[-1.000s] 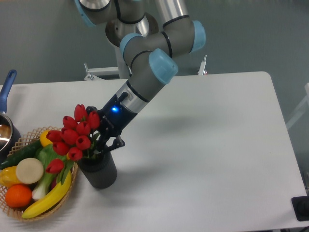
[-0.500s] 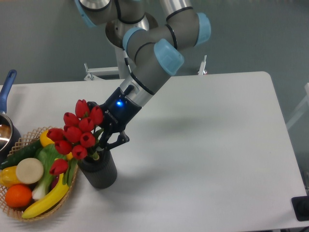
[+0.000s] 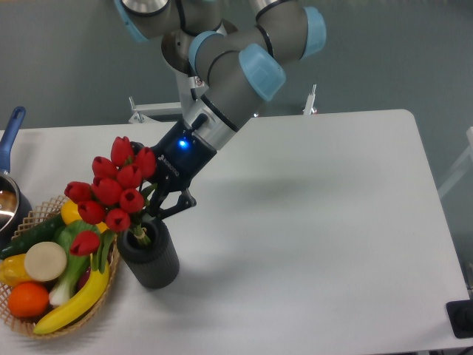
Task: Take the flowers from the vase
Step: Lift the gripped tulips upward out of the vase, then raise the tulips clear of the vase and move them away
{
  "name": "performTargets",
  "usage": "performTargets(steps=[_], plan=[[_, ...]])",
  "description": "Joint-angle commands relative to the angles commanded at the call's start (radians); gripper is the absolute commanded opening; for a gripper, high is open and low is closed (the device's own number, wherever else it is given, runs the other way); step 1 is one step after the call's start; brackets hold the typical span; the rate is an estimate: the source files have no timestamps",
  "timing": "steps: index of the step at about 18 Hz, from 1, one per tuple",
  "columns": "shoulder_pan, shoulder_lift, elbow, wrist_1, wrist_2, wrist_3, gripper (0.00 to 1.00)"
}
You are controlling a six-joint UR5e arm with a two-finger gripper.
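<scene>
The flowers [image 3: 111,192], red tulip buds on green stems, lean left above the vase [image 3: 150,257], a dark ribbed cylinder on the white table [image 3: 310,222]. Their stem ends still reach into the vase's mouth. My gripper [image 3: 157,207] comes in from the upper right and is shut on the flower stems just above the rim. Its fingertips are partly hidden by leaves and buds.
A wicker basket [image 3: 22,314] at the left edge holds toy fruit: a banana [image 3: 77,299], an orange [image 3: 29,298], a cucumber and a leafy green vegetable. It touches the vase's left side. A blue-handled pot [image 3: 9,181] sits at the far left.
The gripper has risen, carrying the bunch of flowers upward; more of the vase's mouth and the stems above it now shows.
</scene>
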Motion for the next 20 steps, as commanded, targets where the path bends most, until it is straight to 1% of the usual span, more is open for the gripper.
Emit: performTargets(steps=[2,7,11,16,20], plan=[[0.011,0.002,0.021,0.000,-0.031,-0.034,0.46],[0.012,0.003,0.072,0.000,-0.036,-0.117,0.46],[0.029,0.012,0.095,0.000,-0.037,-0.155,0.46],[0.066,0.015,0.123,0.000,-0.089,-0.212,0.46],[0.075,0.017,0.137,-0.002,-0.091,-0.236,0.45]])
